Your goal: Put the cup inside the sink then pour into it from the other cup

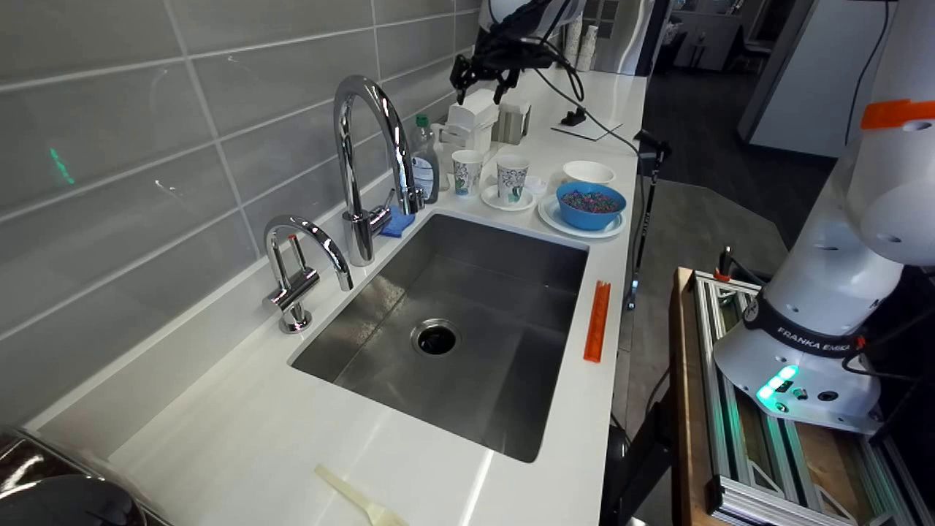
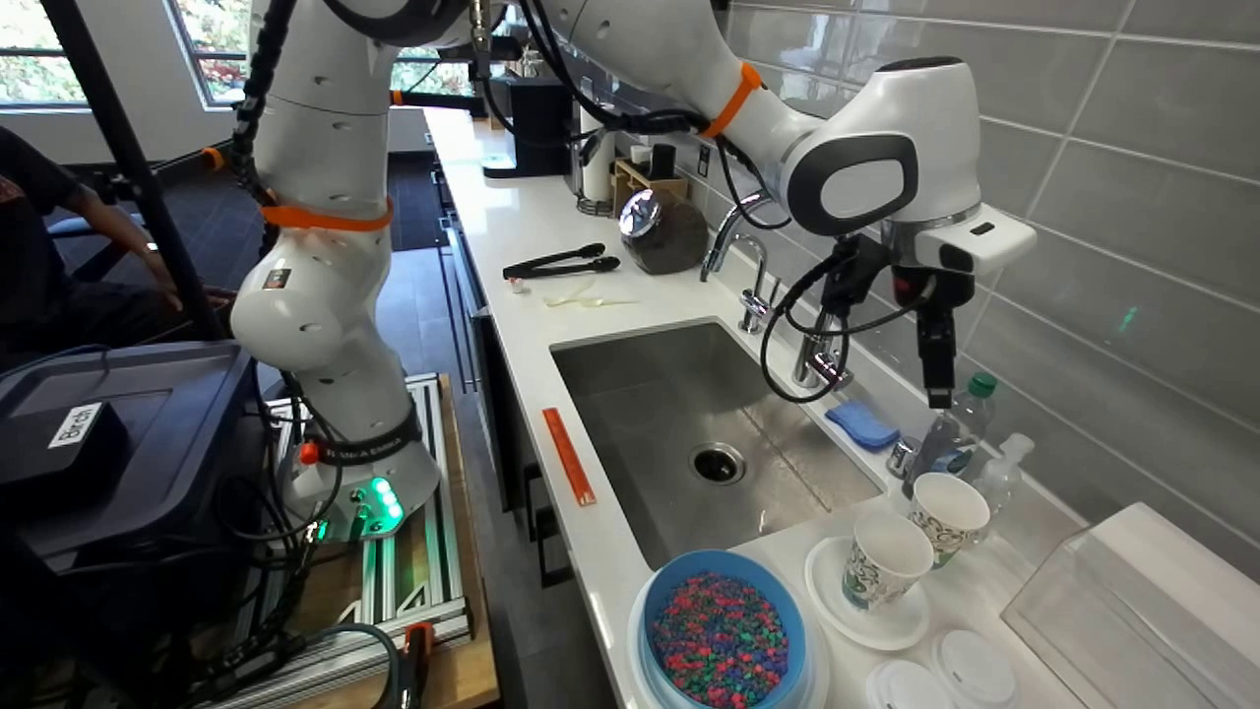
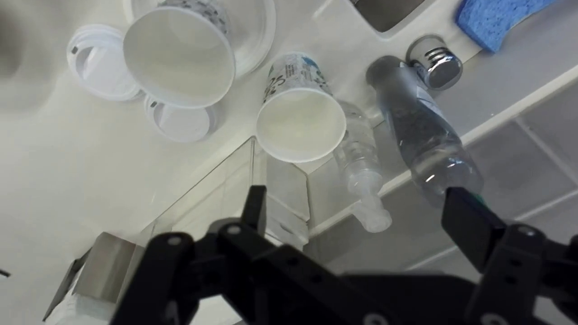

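In an exterior view the sink [image 1: 497, 314] looked satin metal, the cups [image 1: 513, 179] at its twelve o'clock smooth paper.

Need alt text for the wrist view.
A patterned paper cup stands on a white plate, with a second cup beside it; both look empty. The black hand is open in the foreground, holding nothing. Part of the sink and a blue sponge show at the top edge.

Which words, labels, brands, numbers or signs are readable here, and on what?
"FRANKA EMIKA": dark band on the arm's base.
"Birch": white label on a black box.
Too small or blurred: green-capped bottle's label; any lettering on the two paper cups.
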Available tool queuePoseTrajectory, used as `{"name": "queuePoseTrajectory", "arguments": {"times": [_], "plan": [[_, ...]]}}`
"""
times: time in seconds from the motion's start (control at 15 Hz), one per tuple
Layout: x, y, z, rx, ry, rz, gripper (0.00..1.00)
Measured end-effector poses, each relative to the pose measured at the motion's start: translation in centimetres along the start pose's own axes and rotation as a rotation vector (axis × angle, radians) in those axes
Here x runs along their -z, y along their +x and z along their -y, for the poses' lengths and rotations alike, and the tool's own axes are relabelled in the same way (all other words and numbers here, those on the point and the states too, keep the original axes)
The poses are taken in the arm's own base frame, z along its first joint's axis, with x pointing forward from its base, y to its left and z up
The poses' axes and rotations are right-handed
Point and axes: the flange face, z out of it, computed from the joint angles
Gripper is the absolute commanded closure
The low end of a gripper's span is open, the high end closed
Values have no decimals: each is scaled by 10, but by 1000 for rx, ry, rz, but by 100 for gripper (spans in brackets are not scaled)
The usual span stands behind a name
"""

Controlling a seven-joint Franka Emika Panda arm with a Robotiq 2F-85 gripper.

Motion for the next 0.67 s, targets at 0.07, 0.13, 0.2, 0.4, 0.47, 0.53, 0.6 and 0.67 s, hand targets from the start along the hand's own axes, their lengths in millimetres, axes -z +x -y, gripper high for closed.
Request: {"name": "queuePoseTrajectory", "arguments": {"times": [0.07, 0.13, 0.2, 0.4, 0.47, 0.53, 0.6, 0.67], "plan": [[-1, 6, -7, 32, -7, -6, 0], [-3, 12, -14, 66, -15, -10, 0], [-6, 18, -21, 104, -23, -14, 0], [-19, 28, -33, 245, -42, -3, 0], [-24, 31, -35, 295, -48, 15, 0], [-31, 33, -35, 336, -55, 40, 0], [-38, 35, -35, 372, -62, 67, 0], [-45, 37, -34, 402, -68, 92, 0]]}}
